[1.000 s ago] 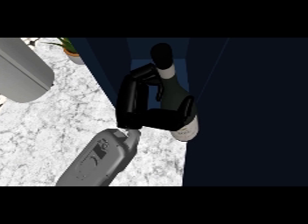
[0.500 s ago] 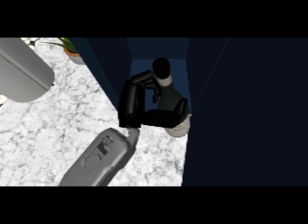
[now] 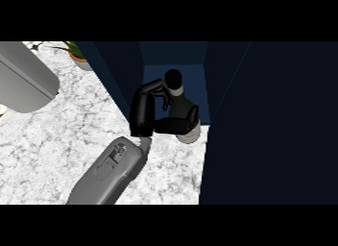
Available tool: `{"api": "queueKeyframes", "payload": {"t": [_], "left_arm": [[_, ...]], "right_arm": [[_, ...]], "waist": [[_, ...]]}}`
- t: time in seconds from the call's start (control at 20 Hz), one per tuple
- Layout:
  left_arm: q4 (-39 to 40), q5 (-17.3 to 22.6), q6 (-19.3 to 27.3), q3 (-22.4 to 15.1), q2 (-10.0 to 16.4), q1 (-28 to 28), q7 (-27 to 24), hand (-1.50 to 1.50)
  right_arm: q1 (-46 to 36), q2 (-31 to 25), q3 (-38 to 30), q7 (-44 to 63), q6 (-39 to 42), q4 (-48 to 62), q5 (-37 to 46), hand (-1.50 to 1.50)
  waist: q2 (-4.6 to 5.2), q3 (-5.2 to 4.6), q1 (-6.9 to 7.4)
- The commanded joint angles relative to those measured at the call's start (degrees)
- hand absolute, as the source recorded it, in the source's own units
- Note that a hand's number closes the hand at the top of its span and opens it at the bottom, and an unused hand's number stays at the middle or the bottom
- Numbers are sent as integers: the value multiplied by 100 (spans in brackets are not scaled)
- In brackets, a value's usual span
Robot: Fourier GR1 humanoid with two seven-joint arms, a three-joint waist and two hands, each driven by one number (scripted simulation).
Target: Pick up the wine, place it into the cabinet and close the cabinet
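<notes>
Subject: wine (image 3: pixel 175 81), a dark glass bottle with a dark cap and a pale base.
Location of subject: at the mouth of the cabinet (image 3: pixel 121 72), between its left wall and the broad dark panel (image 3: pixel 271 120) on the right. The cap points far, into the blue interior. The pale base sits near, at the threshold where the marble counter (image 3: pixel 51 153) ends.
Left hand (image 3: pixel 161 113): closed round the bottle's body, fingers wrapped over the far side, hiding most of the label area.
Right hand: not seen. A grey rounded object stands at the far left, and its end is out of frame.
Bystanders: a potted plant (image 3: pixel 76 55) at the far left of the counter, well apart from the work.
Handling, judged: glass, so rigid, smooth, breakable, and heavy low down if full. The thick body is the sound place to hold it. The neck is narrow and would let it swing.
Stage, judged: placement under way, bottle not yet fully inside, closing not begun.
Risk, judged: the base could catch the threshold, or the bottle could topple if let go while tilted.
Panel on the right: door or side wall, cannot tell.
</notes>
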Motion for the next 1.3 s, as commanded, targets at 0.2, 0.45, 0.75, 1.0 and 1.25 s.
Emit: {"api": "queueKeyframes", "payload": {"t": [0.2, 0.45, 0.75, 1.0, 1.25], "left_arm": [[228, -26, -242, 554, -2, -100, -66, 150], [1015, 234, -621, 817, 62, -692, -119, 150], [1976, 577, -911, 1184, -5, -1301, -378, 150], [2779, 333, -801, 1346, -5, -1887, -392, 150], [3555, 646, -1029, 1529, 20, -2239, -871, 150]], "right_arm": [[189, 191, 459, 124, -77, -513, 217, -150], [-160, 14, -37, 365, -40, -512, -273, -150], [189, 54, -153, 36, 57, -519, -487, -150], [274, 157, 167, -214, 111, -212, -147, -150], [94, 102, -38, 205, 120, -416, -556, -150]], "waist": [[-8, -1, 45], [0, -1, 21], [16, 1, -42], [20, 1, -44], [43, -1, -115]]}}
